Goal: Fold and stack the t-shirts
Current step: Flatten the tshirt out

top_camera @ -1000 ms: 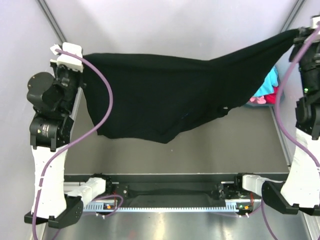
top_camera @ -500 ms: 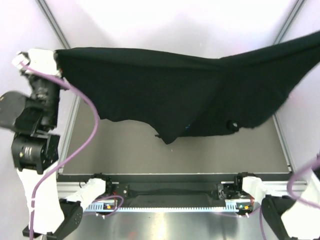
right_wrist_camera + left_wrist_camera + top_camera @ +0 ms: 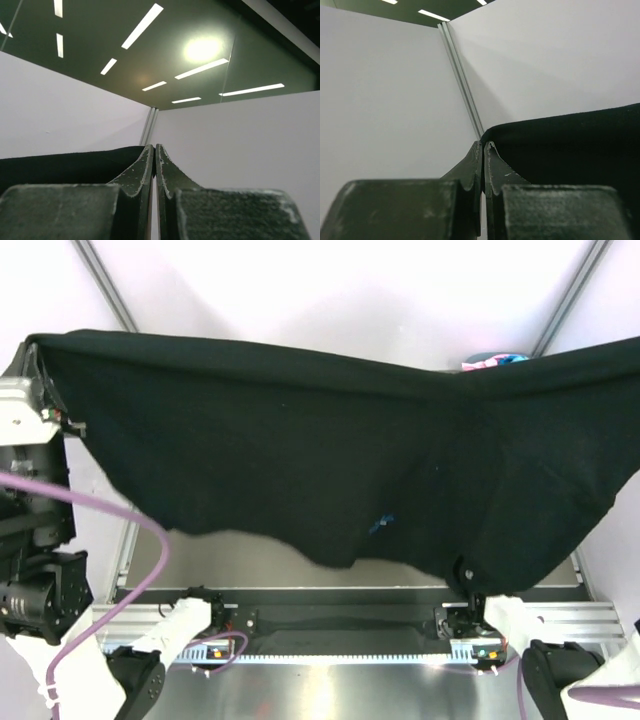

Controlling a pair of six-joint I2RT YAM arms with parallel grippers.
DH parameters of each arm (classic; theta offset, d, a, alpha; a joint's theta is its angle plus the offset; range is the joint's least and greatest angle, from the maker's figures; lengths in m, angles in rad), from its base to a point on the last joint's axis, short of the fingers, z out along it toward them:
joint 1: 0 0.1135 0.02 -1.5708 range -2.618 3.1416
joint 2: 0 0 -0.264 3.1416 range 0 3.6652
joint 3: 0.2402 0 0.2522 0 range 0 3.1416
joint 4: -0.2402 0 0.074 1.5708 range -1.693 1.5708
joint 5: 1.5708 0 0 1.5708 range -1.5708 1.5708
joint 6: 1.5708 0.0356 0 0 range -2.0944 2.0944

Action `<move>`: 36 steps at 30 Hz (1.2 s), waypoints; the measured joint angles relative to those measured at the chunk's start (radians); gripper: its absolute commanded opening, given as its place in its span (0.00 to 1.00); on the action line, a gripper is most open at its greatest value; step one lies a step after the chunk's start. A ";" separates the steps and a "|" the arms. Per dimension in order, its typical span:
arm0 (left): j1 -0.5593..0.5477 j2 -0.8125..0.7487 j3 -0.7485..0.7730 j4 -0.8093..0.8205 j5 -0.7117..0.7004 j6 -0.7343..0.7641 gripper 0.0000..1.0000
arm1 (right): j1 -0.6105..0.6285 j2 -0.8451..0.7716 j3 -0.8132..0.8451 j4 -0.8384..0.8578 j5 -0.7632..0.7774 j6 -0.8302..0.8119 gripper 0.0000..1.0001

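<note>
With your left gripper (image 3: 483, 146) and right gripper (image 3: 154, 148) pinched shut on the black t-shirt (image 3: 330, 470), hold them level so the cloth between them hangs smooth.

The overhead view is bright. The pale back walls (image 3: 330, 290) wash out almost to white, the black t-shirt (image 3: 300, 460) reads as a flat dark mass with little fold detail, and the metal near edge of the desk (image 3: 330, 695) carries soft glare. In the wrist views the left fingers (image 3: 470, 175) and right fingers (image 3: 142, 167) are dark and blurred close to the lens. Ceiling strip lights (image 3: 142, 25) and a round flare (image 3: 202, 49) glow across the top of the right wrist frame.
</note>
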 measured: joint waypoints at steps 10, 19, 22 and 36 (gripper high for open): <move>-0.001 0.232 0.011 -0.042 0.012 0.014 0.00 | 0.000 0.222 -0.038 0.148 -0.008 -0.079 0.00; -0.001 0.377 -0.081 -0.054 0.012 0.006 0.00 | 0.000 0.398 -0.172 0.067 0.000 -0.079 0.00; -0.001 0.350 -0.098 -0.037 0.012 0.006 0.00 | 0.000 0.346 -0.218 0.048 0.000 -0.064 0.00; -0.001 0.042 -0.158 -0.001 0.027 0.013 0.00 | 0.000 -0.022 -0.164 0.002 -0.014 -0.051 0.00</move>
